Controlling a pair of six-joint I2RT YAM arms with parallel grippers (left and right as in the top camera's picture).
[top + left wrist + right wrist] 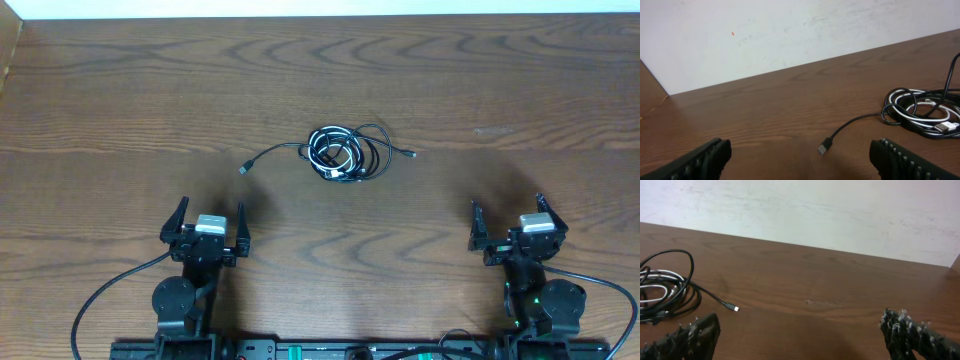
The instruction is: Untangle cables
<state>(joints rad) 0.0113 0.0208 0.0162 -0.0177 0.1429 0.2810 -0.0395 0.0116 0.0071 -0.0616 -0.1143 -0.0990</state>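
Cables (340, 155) — one thin black cord and one thin white cord wound into a single small coil — lie near the middle of the dark brown wooden worktop (500, 80) in the overhead view, well apart from both arms. A black tail runs left to a tiny dark plug (245, 168), and a shorter tail runs right to a second tiny plug (412, 153). These loose ends look like the natural places to take hold, since the loops overlap too closely to single out. The black two-finger left claw (211, 207) and the black two-finger right claw (508, 205) sit at the near edge, each spread wide and holding nothing. I judge this a ready pose, with the untangling not begun.

From the left wrist, the left claw (800, 165) shows its ribbed fingers (695, 160) far apart at the bottom corners. The tiny dark plug (825, 146) lies on bare wood ahead between them, with the coil (920, 112) off to the right.

From the right wrist, the right claw (800, 340) is likewise spread. The coil (665, 287) sits at the left edge and the second tiny plug (734, 308) trails out toward this arm's side, so each arm faces its own loose end.
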